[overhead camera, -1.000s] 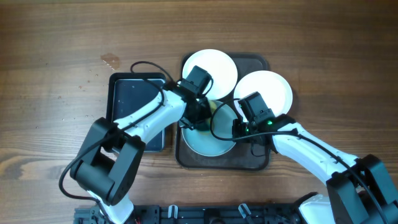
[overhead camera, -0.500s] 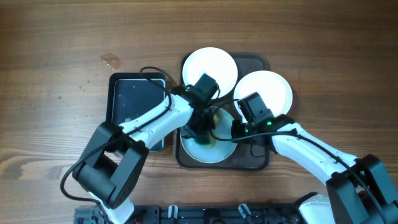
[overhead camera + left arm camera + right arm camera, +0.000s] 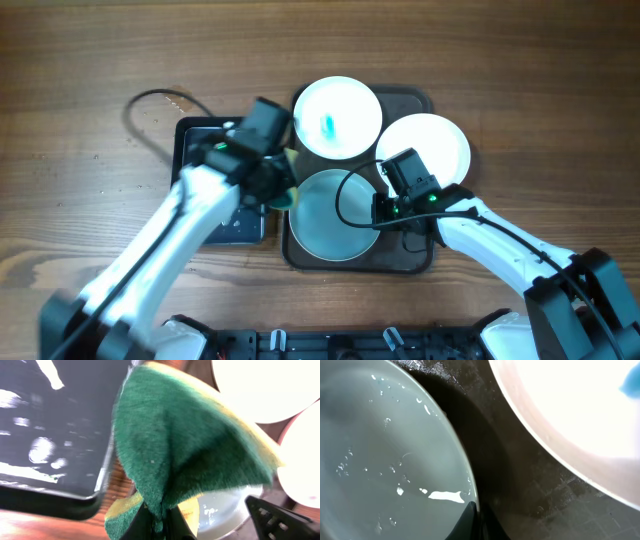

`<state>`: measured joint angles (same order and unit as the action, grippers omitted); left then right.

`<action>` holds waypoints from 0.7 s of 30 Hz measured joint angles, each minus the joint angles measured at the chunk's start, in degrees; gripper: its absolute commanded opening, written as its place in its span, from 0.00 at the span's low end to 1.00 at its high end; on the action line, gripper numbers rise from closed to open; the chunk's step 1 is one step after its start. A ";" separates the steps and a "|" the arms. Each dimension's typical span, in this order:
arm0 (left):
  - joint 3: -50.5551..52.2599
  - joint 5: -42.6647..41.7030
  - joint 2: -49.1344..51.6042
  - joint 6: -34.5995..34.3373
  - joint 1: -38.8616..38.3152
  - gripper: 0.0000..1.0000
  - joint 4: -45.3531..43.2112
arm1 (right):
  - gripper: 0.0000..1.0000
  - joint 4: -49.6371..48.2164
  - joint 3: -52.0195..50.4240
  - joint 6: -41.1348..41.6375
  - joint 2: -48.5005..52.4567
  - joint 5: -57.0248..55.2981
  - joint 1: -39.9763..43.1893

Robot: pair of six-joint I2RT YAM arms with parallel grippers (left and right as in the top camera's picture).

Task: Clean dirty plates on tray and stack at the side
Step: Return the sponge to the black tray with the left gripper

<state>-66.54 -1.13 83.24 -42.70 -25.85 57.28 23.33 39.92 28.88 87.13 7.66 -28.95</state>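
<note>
The wooden table (image 3: 80,60) carries two trays side by side, close but apart: the black tray (image 3: 248,222) on the left and the brown tray (image 3: 395,255) on the right. A small stain (image 3: 178,97) marks the tabletop beyond the black tray.

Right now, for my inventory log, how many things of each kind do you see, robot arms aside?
Plates: 3 (back plate, right plate, front plate)
Trays: 2 (brown tray, black tray)
Sponge: 1
Total: 6
</note>
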 measured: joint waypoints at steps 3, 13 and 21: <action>0.00 3.34 -4.98 0.68 6.58 0.04 4.26 | 0.06 -0.22 0.00 -1.68 -0.02 -0.07 0.00; 9.25 7.91 2.58 3.61 19.65 0.17 -2.29 | 0.04 -3.91 -0.02 -3.91 0.00 3.80 0.33; 8.35 3.50 -0.37 8.17 20.00 0.56 0.42 | 0.04 9.68 5.40 -4.00 -0.98 1.18 0.28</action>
<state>-58.19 2.37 82.87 -34.52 -5.85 57.69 33.01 45.32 24.88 86.15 8.84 -28.67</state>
